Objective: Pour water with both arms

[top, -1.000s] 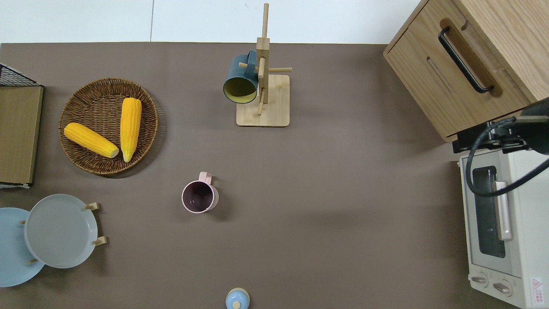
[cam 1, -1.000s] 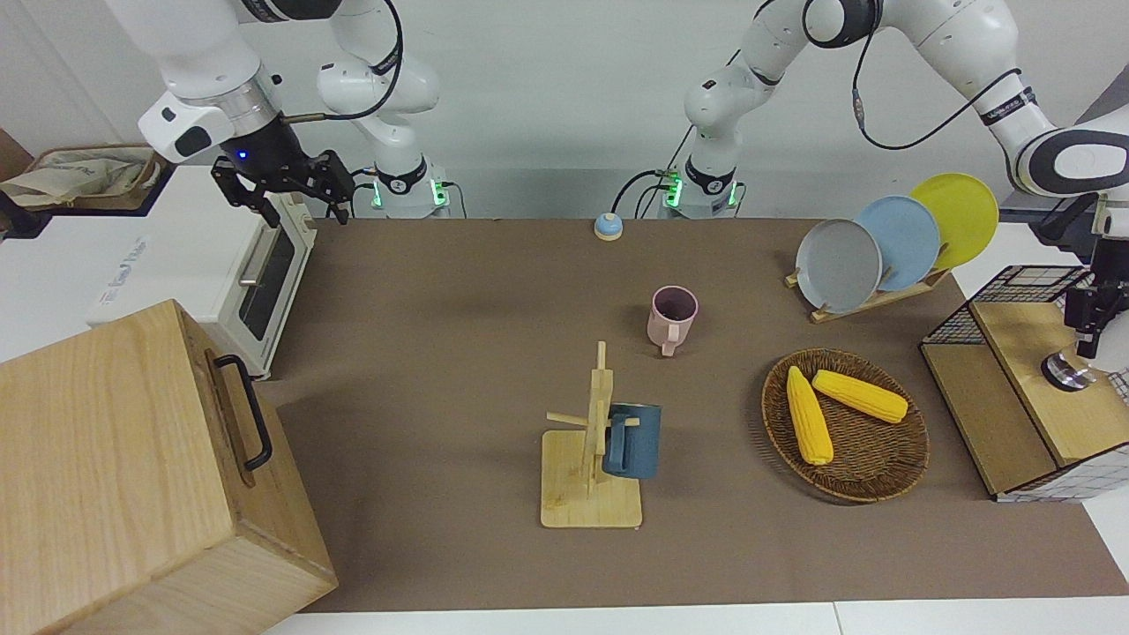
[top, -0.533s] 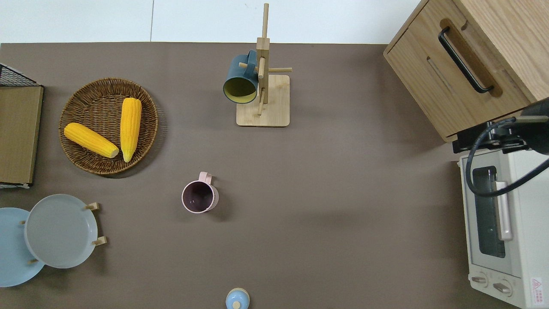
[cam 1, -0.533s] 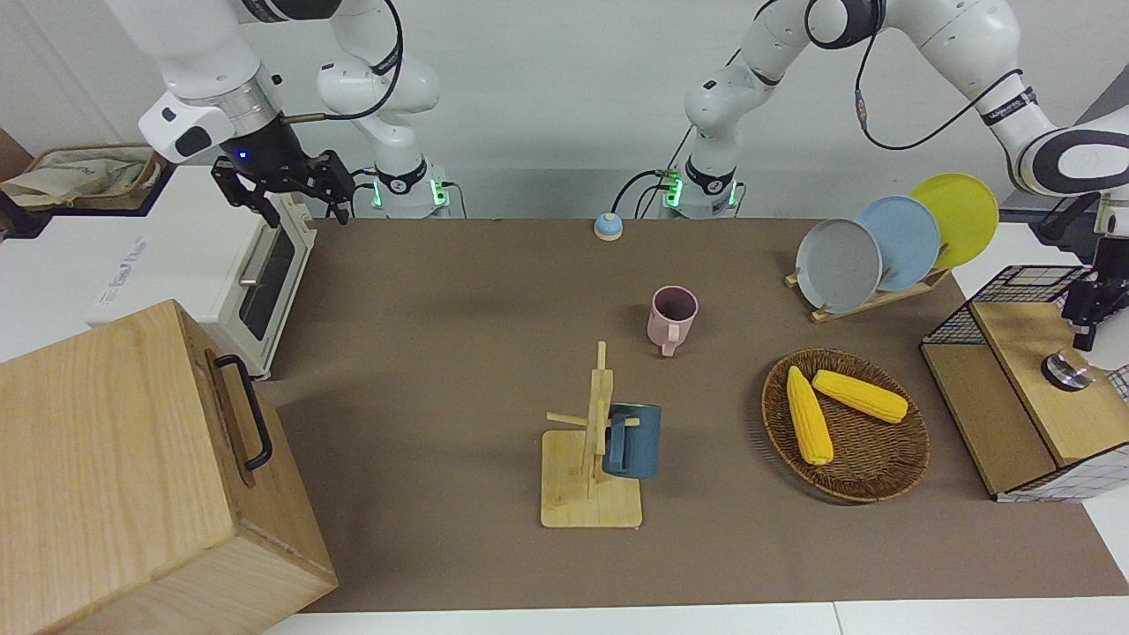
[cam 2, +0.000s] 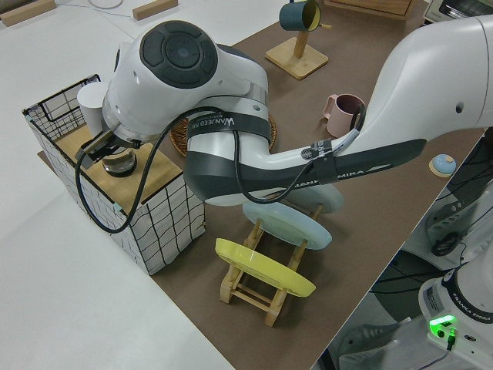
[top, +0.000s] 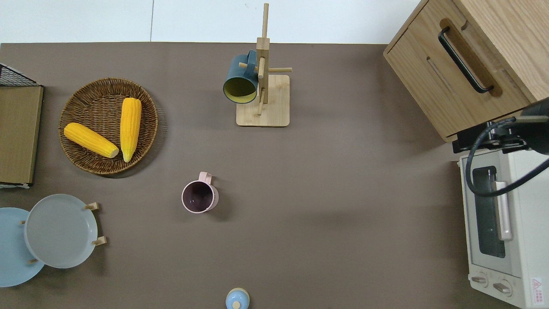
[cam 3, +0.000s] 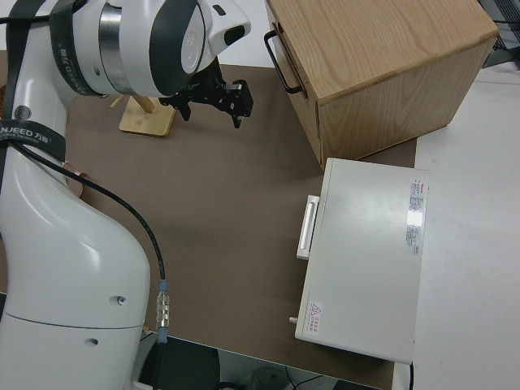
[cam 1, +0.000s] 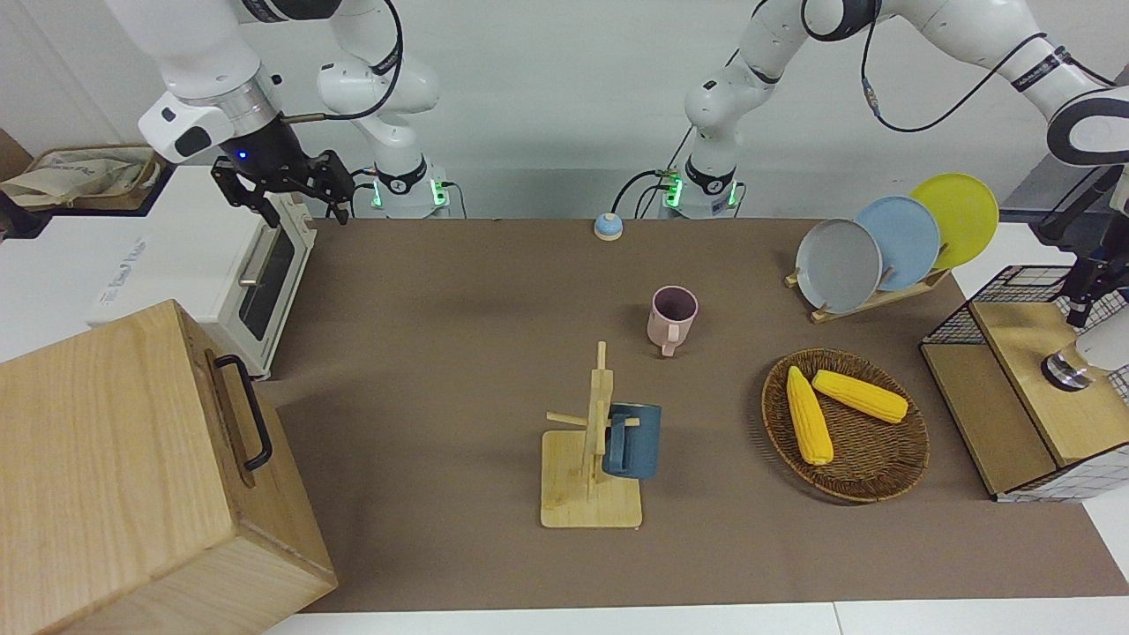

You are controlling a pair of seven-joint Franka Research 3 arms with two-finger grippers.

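My left gripper [cam 1: 1078, 310] hangs over the wooden top of a wire crate [cam 1: 1023, 397] at the left arm's end of the table. It is a little above a white canister with a metal-rimmed base. In the left side view the left gripper [cam 2: 98, 145] is mostly hidden by the arm. A pink mug [cam 1: 673, 319] stands upright mid-table. A dark blue mug [cam 1: 632, 439] hangs on a wooden rack [cam 1: 591, 503]. My right gripper [cam 1: 300, 205] is parked, open and empty.
A wicker basket [cam 1: 886, 481] with two corn cobs lies beside the crate. A plate rack [cam 1: 869, 256] holds three plates. A white toaster oven [cam 1: 256, 282] and a wooden cabinet [cam 1: 132, 459] fill the right arm's end. A small blue bell [cam 1: 608, 227] sits near the robots.
My left gripper has risen away from the white canister on the crate top, and its white upper part now shows more. The right arm has not moved.
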